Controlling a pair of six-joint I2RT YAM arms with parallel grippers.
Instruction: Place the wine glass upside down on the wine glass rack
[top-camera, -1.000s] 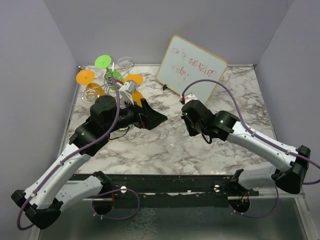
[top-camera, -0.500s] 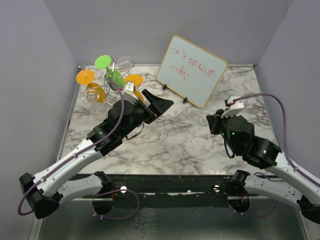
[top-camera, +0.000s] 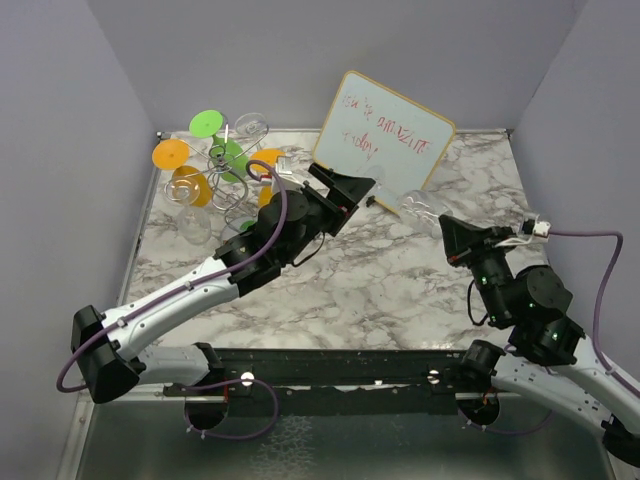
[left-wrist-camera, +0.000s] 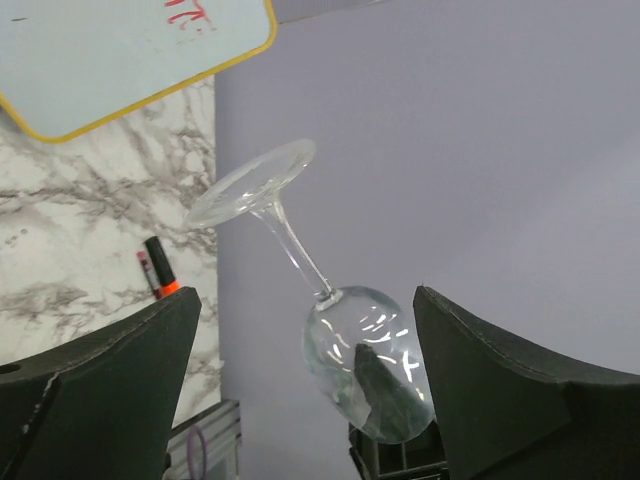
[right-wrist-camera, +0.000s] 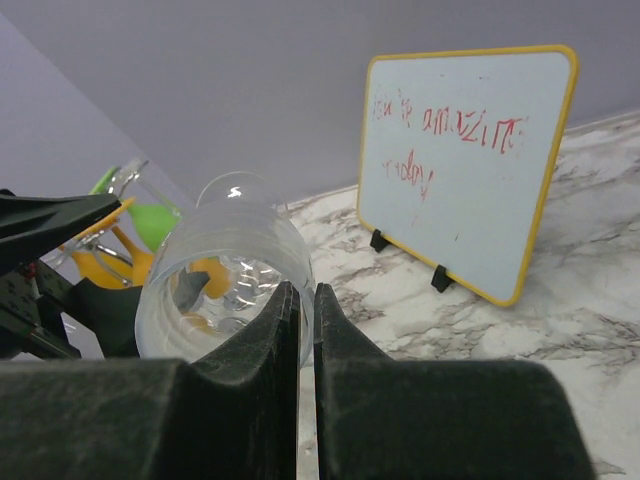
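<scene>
The clear wine glass (top-camera: 420, 207) is held in the air on its side, in front of the whiteboard. My right gripper (top-camera: 452, 230) is shut on its rim, one finger inside the bowl (right-wrist-camera: 225, 270) and one outside (right-wrist-camera: 306, 292). My left gripper (top-camera: 343, 190) is open and empty, pointing at the glass. In the left wrist view the bowl (left-wrist-camera: 365, 365) and stem show between its spread fingers (left-wrist-camera: 305, 298), touching neither. The silver wire rack (top-camera: 226, 150) stands at the back left, with several green- and orange-footed glasses hanging on it.
A yellow-framed whiteboard (top-camera: 383, 140) leans on feet at the back centre. A red-and-black marker (left-wrist-camera: 156, 266) lies on the marble table (top-camera: 350, 280) near it. A clear glass (top-camera: 195, 225) hangs upside down on the rack. Grey walls enclose the table.
My right arm has swung right and back, and now holds the glass up by its rim. My left arm has stretched right from the rack side toward the glass, jaws open throughout.
</scene>
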